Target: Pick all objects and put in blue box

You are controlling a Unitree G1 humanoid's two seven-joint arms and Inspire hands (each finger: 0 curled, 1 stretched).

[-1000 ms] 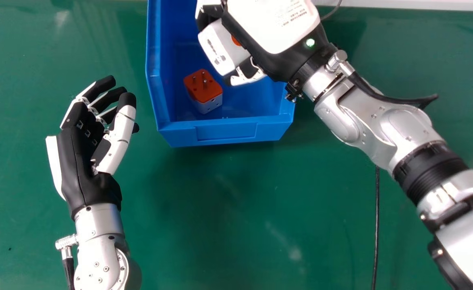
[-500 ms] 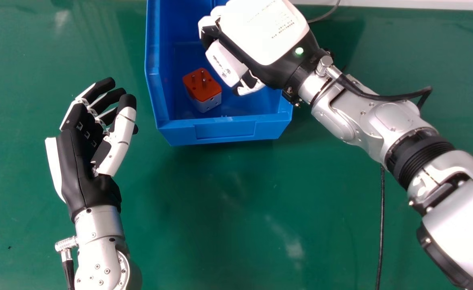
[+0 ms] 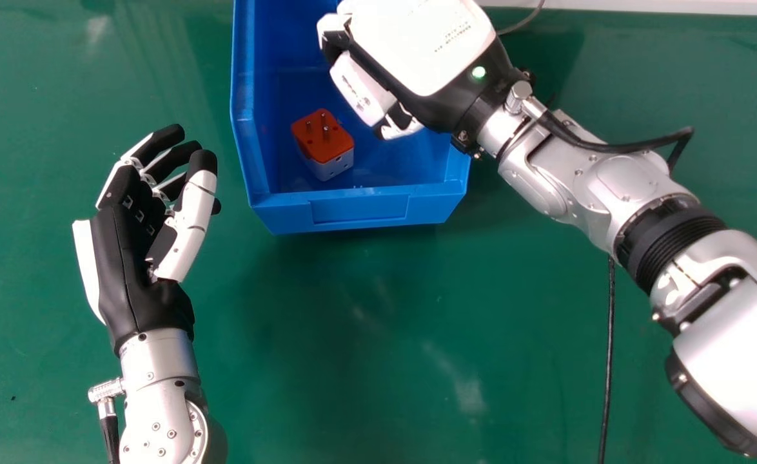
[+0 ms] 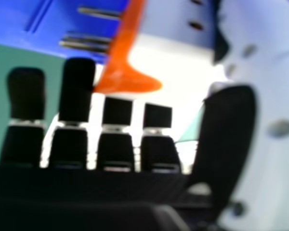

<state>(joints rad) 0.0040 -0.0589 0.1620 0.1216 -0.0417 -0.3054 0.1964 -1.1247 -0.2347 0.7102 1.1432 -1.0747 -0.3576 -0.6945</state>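
While one adapter (image 3: 324,145) sits pins-up in the blue box (image 3: 359,209), a second adapter (image 3: 358,89) is over the box.
Right hand (image 3: 417,48): fingers (image 4: 79,91) and thumb gripping the second adapter. Left hand (image 3: 124,258): beside the box, fingers relaxed, over the bench (image 3: 353,335).

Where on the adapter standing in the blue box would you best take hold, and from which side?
I would pinch the adapter by two opposite white sides, coming from above. Its body is blocky, and its pins point up from the orange face, so straddle them. The box walls would likely hamper a sideways approach.
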